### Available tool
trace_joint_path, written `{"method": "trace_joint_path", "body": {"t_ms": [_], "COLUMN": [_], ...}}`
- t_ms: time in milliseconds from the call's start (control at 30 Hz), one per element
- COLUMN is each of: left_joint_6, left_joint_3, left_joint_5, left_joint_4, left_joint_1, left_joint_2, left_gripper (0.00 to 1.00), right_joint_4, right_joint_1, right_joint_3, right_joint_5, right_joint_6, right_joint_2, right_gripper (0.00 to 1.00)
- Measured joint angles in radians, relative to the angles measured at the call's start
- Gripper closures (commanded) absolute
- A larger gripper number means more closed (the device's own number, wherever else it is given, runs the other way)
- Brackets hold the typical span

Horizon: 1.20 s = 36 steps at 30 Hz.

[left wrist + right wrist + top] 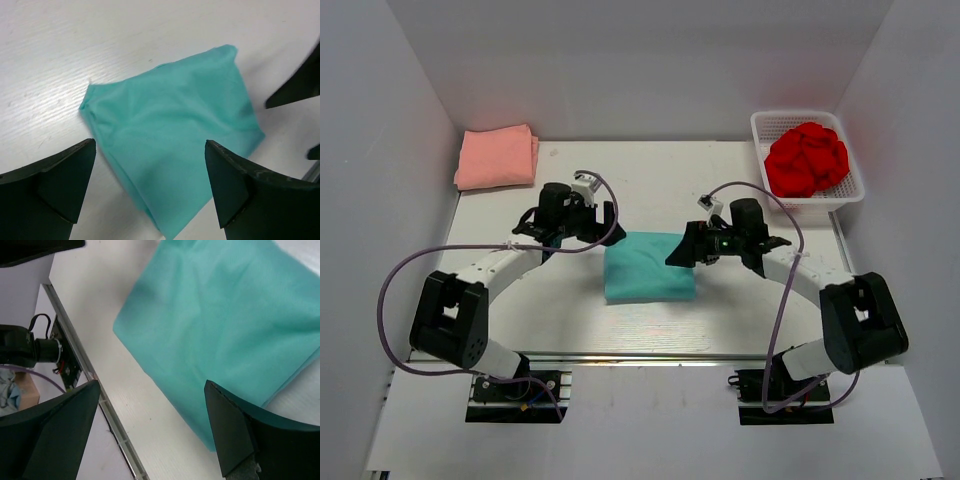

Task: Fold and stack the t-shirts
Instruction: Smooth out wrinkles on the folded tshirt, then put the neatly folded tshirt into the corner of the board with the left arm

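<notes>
A teal t-shirt (650, 266) lies folded into a flat rectangle at the middle of the table; it also fills the left wrist view (175, 125) and the right wrist view (225, 320). My left gripper (607, 225) (150, 144) hovers open over the shirt's left edge, holding nothing. Over the shirt's right edge my right gripper (682, 245) (151, 384) is open too, with nothing between its fingers. A salmon-pink t-shirt (497, 157) rests folded at the back left corner. A red t-shirt (807, 160) sits crumpled in the basket.
The white mesh basket (850, 190) stands at the back right corner. White walls close in the table on three sides. The table's near edge with its metal rail (100, 400) runs just in front of the teal shirt.
</notes>
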Motion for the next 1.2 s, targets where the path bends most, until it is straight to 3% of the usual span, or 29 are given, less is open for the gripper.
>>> {"method": "trace_joint_path", "body": {"t_ms": [100,333,533,667,700,767,900,1200], "left_joint_6": [-0.011,-0.041,-0.056,-0.076,-0.082,-0.089,-0.113,-0.061], "left_joint_3": [0.0,-0.033,-0.035,-0.004,0.014,0.043,0.058,0.138], "left_joint_5": [-0.061,-0.128,-0.152,-0.19,-0.203,-0.229,-0.282,-0.419], "left_joint_4": [-0.064,-0.165,-0.166,-0.152,-0.153,-0.148,-0.144,-0.204], "left_joint_1": [0.0,-0.02,-0.089,-0.122,-0.129,-0.143,-0.168,-0.19], "left_joint_2": [0.001,0.103,0.168,0.209,0.228,0.259,0.28,0.307], "left_gripper": [0.0,0.11,0.2,0.39,0.48,0.55,1.0,1.0], "right_joint_4": [0.01,0.013,-0.002,-0.023,-0.03,-0.042,-0.047,-0.045], "right_joint_1": [0.0,-0.003,-0.005,-0.005,-0.006,-0.006,-0.006,-0.006], "right_joint_3": [-0.009,-0.063,-0.07,-0.082,-0.085,-0.085,-0.085,-0.111], "right_joint_5": [0.059,0.244,0.316,0.334,0.338,0.346,0.365,0.448], "right_joint_6": [0.001,0.006,0.005,0.005,0.005,0.005,0.005,0.004], "right_joint_2": [-0.053,-0.201,-0.218,-0.218,-0.218,-0.218,-0.229,-0.279], "right_gripper": [0.1,0.1,0.1,0.1,0.1,0.1,0.1,0.1]}}
